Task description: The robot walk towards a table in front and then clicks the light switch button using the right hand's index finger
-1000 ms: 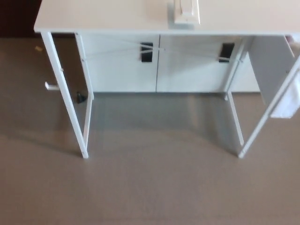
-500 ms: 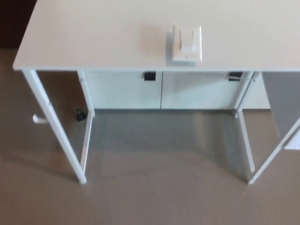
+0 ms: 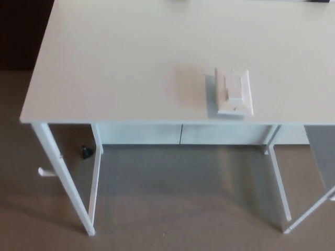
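A white light switch plate [image 3: 234, 92] with a rocker button lies flat on the white table [image 3: 131, 68], near the table's front edge and right of the middle. The table fills the upper half of the head view. Neither of my hands nor any part of my arms shows in the picture.
Thin white table legs [image 3: 65, 178] stand on the grey-brown floor at the left and at the right [image 3: 280, 183]. A white cabinet front [image 3: 180, 134] shows under the tabletop. A small black object [image 3: 86, 152] lies on the floor near the left legs.
The whole picture has shifted: the camera has come closer and looks further over the table. The tabletop now fills more of the view and the switch sits lower and more to the right.
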### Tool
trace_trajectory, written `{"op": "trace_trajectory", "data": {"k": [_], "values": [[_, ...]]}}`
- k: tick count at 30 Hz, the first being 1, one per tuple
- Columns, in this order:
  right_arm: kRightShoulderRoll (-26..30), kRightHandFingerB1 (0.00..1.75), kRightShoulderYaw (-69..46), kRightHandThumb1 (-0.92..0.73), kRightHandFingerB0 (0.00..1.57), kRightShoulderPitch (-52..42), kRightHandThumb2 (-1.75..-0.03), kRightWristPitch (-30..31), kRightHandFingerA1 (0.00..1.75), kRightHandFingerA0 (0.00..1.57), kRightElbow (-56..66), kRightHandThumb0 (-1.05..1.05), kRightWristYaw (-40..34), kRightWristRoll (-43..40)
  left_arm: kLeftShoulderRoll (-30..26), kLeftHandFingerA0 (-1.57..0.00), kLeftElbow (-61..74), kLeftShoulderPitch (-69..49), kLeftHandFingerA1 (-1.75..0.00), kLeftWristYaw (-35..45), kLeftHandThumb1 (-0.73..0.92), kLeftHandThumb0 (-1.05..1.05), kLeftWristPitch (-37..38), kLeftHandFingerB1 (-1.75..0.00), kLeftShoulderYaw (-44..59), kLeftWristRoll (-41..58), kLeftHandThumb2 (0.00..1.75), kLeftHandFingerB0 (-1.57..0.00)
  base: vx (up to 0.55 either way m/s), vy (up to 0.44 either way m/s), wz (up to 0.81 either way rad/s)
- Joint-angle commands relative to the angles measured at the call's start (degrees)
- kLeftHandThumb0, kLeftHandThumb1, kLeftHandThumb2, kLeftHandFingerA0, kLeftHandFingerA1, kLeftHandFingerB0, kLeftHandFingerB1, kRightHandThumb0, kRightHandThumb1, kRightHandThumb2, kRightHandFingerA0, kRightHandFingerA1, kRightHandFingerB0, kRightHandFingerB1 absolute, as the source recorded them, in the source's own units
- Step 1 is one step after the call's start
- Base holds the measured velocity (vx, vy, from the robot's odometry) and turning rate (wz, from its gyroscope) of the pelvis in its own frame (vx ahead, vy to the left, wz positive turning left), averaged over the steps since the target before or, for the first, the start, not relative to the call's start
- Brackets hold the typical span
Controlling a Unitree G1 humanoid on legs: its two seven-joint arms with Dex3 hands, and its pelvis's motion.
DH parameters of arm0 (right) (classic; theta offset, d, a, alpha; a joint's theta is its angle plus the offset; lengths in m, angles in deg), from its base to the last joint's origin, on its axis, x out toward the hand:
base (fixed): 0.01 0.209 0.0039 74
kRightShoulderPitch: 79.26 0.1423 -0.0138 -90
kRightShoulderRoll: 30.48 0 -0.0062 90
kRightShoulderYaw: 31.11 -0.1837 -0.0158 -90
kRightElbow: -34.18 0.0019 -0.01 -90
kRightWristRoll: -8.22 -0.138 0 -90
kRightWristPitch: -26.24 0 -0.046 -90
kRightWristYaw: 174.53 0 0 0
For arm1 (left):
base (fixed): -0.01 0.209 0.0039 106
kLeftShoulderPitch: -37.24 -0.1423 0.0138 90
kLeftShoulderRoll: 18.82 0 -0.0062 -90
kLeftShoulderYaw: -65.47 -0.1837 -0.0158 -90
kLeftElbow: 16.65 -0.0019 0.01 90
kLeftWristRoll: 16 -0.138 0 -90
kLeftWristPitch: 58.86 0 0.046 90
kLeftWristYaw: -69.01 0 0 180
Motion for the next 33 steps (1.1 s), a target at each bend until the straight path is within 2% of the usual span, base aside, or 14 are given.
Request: {"op": "trace_trajectory", "data": {"k": [1, 4, 5, 6, 9, 10, 11, 16, 19, 20, 21, 30, 31, 33], "values": [[0.63, 0.53, 0.42, -0.56, 0.24, 0.16, -0.94, 0.28, 0.64, 0.44, -1.53, -0.06, -1.2, 1.59, -0.91, -0.47, -0.35, -0.88, -0.83, 0.33, 0.37, -0.72, 1.32, -0.64, 0.07, -0.65, 0.91, -0.3, 0.13, -0.124, 0.14], [0.54, 0.54, 0.77, -0.56, 0.24, -0.41, -0.94, 0.03, 0.64, 0.42, -0.71, -0.06, -0.52, 1.16, -1.16, -0.48, -0.78, -0.88, -0.84, 0.51, 0.36, -0.72, 1.52, -0.63, 0.2, -0.55, 0.91, -0.3, 0.17, -0.223, 0.2], [0.57, 0.46, 0.91, -0.77, 0.34, -1.05, -0.62, 0.13, 0.57, 0.48, 0.36, -0.07, -0.6, 1.18, -1.16, -0.46, -0.73, -0.95, -0.92, 0.61, 0.48, -0.72, 1.57, -0.62, 0.19, -0.54, 0.62, -0.31, 0.13, -0.221, 0.02], [0.62, 0.54, 1.08, -0.56, 0.24, -1.9, -0.94, 1.15, 0.63, 0.41, 2.35, -0.06, -0.87, 1.27, -1.17, -0.47, -0.66, -1.07, -0.93, 0.54, 0.48, -0.72, 1.87, -0.64, 0.01, -0.81, 0.63, -0.32, 0.15, -0.165, -0.07], [0.84, 0.55, 1.58, -0.55, 0.25, -2.01, -0.94, 0.94, 0.64, 0.42, 2.42, -0.06, -1.2, 1.96, -1.36, -0.48, -0.68, -1.31, -0.94, 0.99, 0.49, -0.73, 2.17, -0.65, -0.05, -0.86, 0.63, -0.33, 0.11, -0.075, -0.04], [0.85, 0.46, 1.61, -0.76, 0.34, -1.62, -0.61, 0.68, 0.58, 0.49, 1.63, -0.07, -1.26, 2.01, -1.33, -0.49, -0.73, -1.31, -0.93, 0.81, 0.48, -0.73, 2.28, -0.66, -0.07, -1.0, 0.63, -0.34, 0.1, -0.003, -0.11], [0.85, 0.55, 1.68, -0.55, 0.26, -1.38, -0.93, 0.74, 0.65, 0.44, 1.42, -0.07, -1.38, 2.1, -1.34, -0.48, -0.68, -1.33, -0.93, 0.74, 0.47, -0.73, 2.4, -0.66, -0.09, -1.1, 0.63, -0.34, 0.08, 0.033, -0.12], [1.55, 0.54, 2.05, -0.55, 0.25, -1.08, -0.93, 2.46, 0.64, 0.42, 3.88, -0.08, -1.48, 2.43, -1.3, -0.5, 0.24, -0.79, -0.85, 0.14, 0.34, -0.71, 2.27, -0.66, -0.57, -1.78, 0.89, -0.34, 0.08, 0.13, -0.08], [1.73, 0.54, 2.11, -0.54, 0.25, -0.01, -0.93, 2.53, 0.64, 0.44, 3.14, -0.08, -1.46, 2.5, -1.32, -0.48, 1.89, -1.14, -0.97, 0.32, 0.46, -0.68, 2.21, -0.68, -0.91, -1.67, 0.69, -0.34, 0.14, 0.2, 0.0], [1.78, 0.46, 2.2, -0.75, 0.34, 0.16, -0.61, 1.72, 0.57, 0.5, 2.72, -0.07, -1.38, 2.56, -1.37, -0.48, 2.26, -1.09, -0.96, 0.17, 0.45, -0.67, 1.81, -0.68, -0.97, -1.66, 0.7, -0.35, 0.09, 0.115, 0.09], [1.83, 0.55, 2.32, -0.55, 0.26, 0.06, -0.93, 1.93, 0.64, 0.44, 3.29, -0.06, -1.6, 2.83, -1.49, -0.47, 2.44, -1.02, -0.93, 0.17, 0.45, -0.66, 1.62, -0.67, -1.04, -1.72, 0.71, -0.35, 0.1, 0.037, 0.15], [1.73, 0.54, 2.05, -0.56, 0.25, 1.78, -0.93, 2.09, 0.64, 0.44, 1.58, -0.05, -1.06, 2.28, -1.88, -0.49, 4.08, -1.02, -0.87, -0.52, 0.34, -0.73, 2.18, -0.67, -1.92, -3.01, 0.9, -0.36, 0.09, -0.059, 0.08], [1.68, 0.55, 2.01, -0.55, 0.26, 2.11, -0.93, 1.48, 0.65, 0.44, 0.83, -0.05, -1.01, 2.22, -1.92, -0.46, 4.0, -0.95, -0.96, -0.46, 0.46, -0.73, 2.21, -0.66, -1.97, -3.05, 0.65, -0.35, 0.05, -0.086, 0.0], [2.19, 0.54, 2.46, -0.55, 0.26, 1.79, -0.93, 1.39, 0.64, 0.44, 1.79, -0.07, -1.3, 3.26, -1.91, -0.5, 5.25, -1.29, -0.87, -0.65, 0.34, -0.72, 1.59, -0.68, -2.12, -3.17, 0.9, -0.36, 0.05, -0.083, 0.0]]}}
